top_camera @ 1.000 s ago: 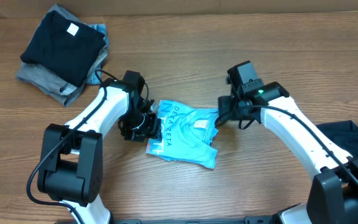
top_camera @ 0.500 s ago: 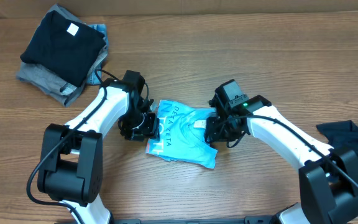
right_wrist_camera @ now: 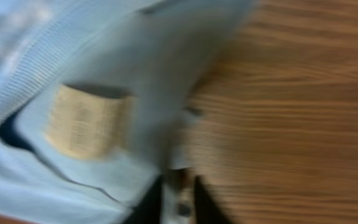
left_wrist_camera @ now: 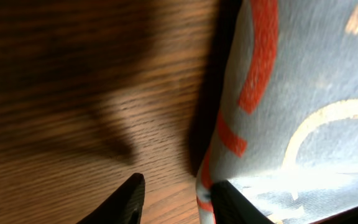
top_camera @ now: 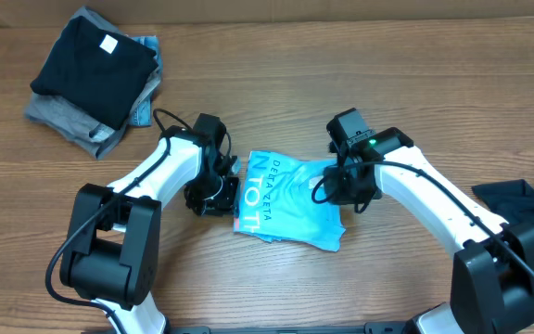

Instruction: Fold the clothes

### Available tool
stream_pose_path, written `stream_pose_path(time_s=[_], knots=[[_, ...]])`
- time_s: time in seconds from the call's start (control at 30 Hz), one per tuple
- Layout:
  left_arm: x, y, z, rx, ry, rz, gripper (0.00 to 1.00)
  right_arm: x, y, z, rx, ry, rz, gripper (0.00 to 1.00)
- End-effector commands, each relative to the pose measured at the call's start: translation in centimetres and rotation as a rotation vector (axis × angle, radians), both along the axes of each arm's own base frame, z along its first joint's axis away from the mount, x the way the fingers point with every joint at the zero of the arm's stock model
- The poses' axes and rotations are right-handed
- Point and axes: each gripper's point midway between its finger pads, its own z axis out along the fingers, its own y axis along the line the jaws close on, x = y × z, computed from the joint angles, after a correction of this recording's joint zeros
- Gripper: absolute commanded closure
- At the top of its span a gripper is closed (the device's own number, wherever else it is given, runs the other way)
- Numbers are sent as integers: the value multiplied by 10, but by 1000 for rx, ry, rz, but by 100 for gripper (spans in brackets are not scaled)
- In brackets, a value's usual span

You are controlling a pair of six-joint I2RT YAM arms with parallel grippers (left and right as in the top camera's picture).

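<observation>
Pinches shirt (top_camera: 290, 195) at 3 o'clock, right gripper (right_wrist_camera: 178, 200) nearly closed; straddles 9 o'clock edge, left gripper (left_wrist_camera: 179, 191) partly spread, for lifting.

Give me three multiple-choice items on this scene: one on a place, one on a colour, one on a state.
1. Where does the sky-blue T-shirt lie?
A. On the pile at the table's far corner
B. On the table, between the left gripper and the right gripper
C. Draped over an arm

2. What colour is its DELTA ZETA lettering?
A. Yellow
B. Black
C. White

3. How is the black T-shirt?
A. Folded, on top of grey clothes
B. Spread flat, sleeves out
C. Hanging from a gripper

Answers:
1 B: the overhead view shows it mid-table with a gripper at each side edge.
2 B: the letters read black on the blue cloth.
3 A: it sits as a neat folded square on the grey pile.
</observation>
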Motion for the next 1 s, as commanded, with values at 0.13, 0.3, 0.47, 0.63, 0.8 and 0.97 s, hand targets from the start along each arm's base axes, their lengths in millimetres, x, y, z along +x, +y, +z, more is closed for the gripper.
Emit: stream_pose_path(time_s=[0.13,0.3,0.47,0.63,0.8,0.97], knots=[[-5,6,-4,34,11,-3,65,7,-16,10,-75,-37,-60,50],[-8,-6,0,-41,26,-11,44,-19,42,20,264,61,220,52],[-8,-6,1,-53,28,-5,60,-16,78,33,453,8,347,55],[8,-19,24,-212,22,34,55,1,82,12,443,-57,292,51],[32,-15,42,-247,-36,53,49,-6,83,-10,450,2,277,62],[49,-16,44,-260,-103,54,43,-6,83,-14,449,4,276,77]])
